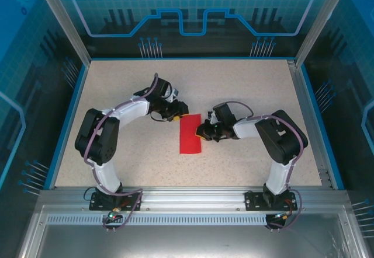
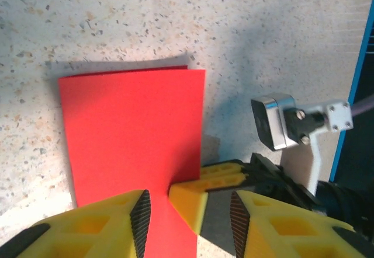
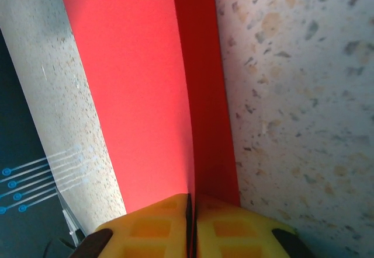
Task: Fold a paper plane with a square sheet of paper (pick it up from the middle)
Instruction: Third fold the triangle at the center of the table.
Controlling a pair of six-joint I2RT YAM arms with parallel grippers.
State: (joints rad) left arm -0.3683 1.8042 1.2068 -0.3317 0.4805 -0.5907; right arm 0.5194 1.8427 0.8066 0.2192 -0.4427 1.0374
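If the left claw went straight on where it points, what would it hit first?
Probably the folded red paper, right beside the right claw pinching its edge; depth is unclear.

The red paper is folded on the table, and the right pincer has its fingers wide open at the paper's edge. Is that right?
Not quite. The red paper is folded on the table, but the right pincer is not wide open. The right wrist view shows it pinched shut on the paper's edge.
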